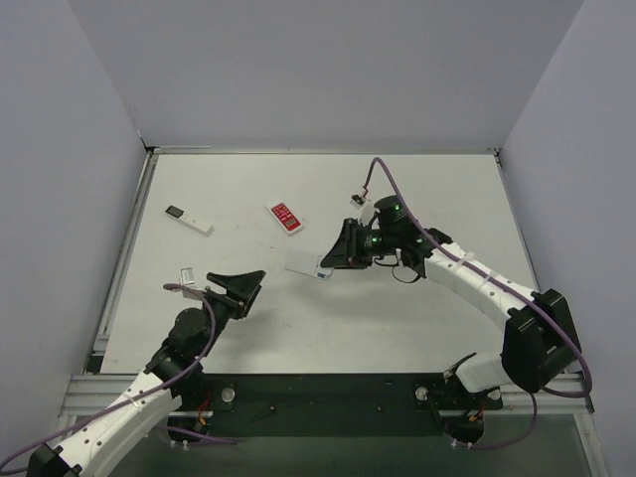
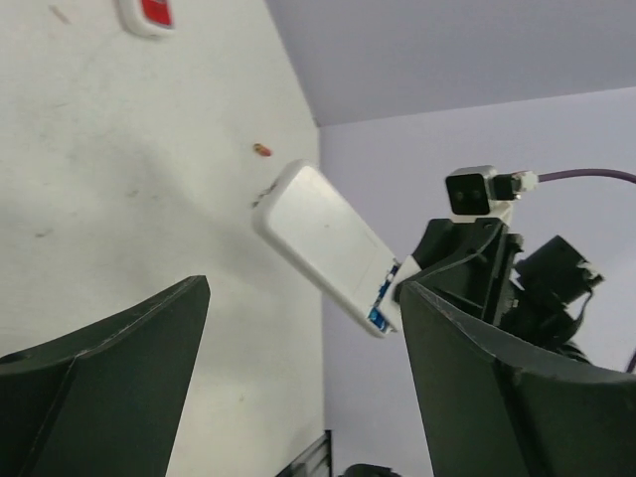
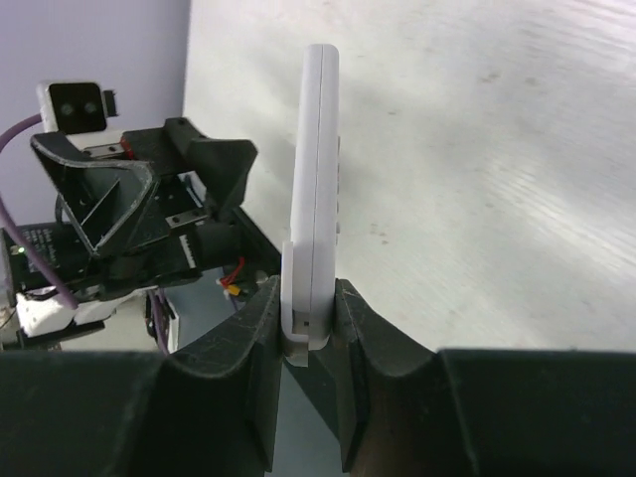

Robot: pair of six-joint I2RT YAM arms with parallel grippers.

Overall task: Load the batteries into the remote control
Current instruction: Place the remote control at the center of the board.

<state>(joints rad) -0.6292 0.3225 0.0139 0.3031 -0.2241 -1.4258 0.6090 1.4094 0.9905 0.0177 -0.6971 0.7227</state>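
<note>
My right gripper [image 1: 334, 260] is shut on one end of the remote control [image 1: 303, 261] and holds it above the table's middle. In the right wrist view the remote control [image 3: 318, 169] stands edge-on between the pads, gripper [image 3: 310, 318] clamped on its lower end. The left wrist view shows its plain white back [image 2: 318, 238]. The blue of the batteries [image 2: 380, 316] shows at the held end, beside the right fingers [image 2: 447, 258]. My left gripper [image 1: 243, 288] is open and empty, a little short of the remote on its near left; its jaws [image 2: 303, 378] stand wide apart.
A red-faced remote [image 1: 285, 217] lies behind the held one, and a slim white stick remote [image 1: 189, 220] lies at the far left. A small white piece [image 1: 186, 273] left of my left gripper is part of its own camera mount. A tiny red cell [image 2: 262, 150] lies on the table.
</note>
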